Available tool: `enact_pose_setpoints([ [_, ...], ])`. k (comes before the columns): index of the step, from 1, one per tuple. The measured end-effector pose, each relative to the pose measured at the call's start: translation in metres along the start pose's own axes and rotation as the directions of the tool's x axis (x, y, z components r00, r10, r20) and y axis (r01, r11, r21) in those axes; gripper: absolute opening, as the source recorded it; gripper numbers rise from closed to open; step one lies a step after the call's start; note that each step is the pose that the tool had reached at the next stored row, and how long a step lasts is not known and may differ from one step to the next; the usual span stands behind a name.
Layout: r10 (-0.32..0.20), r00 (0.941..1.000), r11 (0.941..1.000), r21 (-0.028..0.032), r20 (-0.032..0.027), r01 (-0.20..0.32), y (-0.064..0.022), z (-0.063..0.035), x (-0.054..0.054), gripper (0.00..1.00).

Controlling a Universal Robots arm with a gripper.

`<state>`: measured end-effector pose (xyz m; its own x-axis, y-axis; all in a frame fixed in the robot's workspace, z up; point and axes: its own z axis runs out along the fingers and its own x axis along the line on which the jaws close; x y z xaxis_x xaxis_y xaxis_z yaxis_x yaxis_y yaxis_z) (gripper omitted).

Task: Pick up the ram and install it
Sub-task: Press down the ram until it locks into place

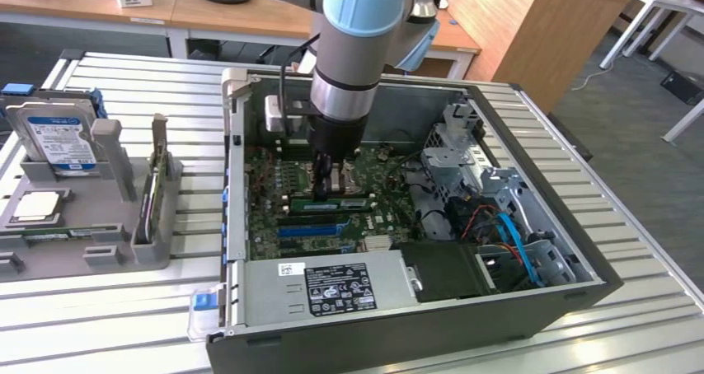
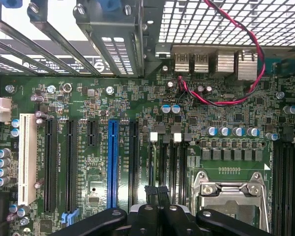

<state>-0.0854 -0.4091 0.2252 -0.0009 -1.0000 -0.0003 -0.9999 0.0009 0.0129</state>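
In the exterior view, your arm is reaching down into the open case (image 1: 363,341) at the centre of the frame. The gripper (image 1: 323,184) is standing upright over the board (image 1: 269,217), with its tip touching or just above the ram (image 1: 330,203). The ram is lying along a slot just below the fingers, showing green with a pale label toward the exterior view's right. At the exterior view's left, the grey fixture (image 1: 110,226) is holding a drive (image 1: 61,139), well apart from the work.

In the wrist view, the gripper (image 2: 157,191) is showing its jaws pressed together, with nothing visible between them. The tips are sitting over the narrow black slots (image 2: 169,157) between the blue slot (image 2: 112,162) and the socket (image 2: 231,196). The ram itself is hard to make out here.

Judging by this, the pickup is looking done and the ram is already sitting in its slot. You seem to be in the seating stage, with the closed fingers bearing on its top edge. Whether the end clips are latching, you cannot tell yet.
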Motion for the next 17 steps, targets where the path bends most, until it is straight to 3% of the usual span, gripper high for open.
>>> enact_pose_setpoints([
  [17,0.0,1.0,1.0,0.0008,0.0006,0.0,-0.0001,0.0021,0.0002,0.11],
])
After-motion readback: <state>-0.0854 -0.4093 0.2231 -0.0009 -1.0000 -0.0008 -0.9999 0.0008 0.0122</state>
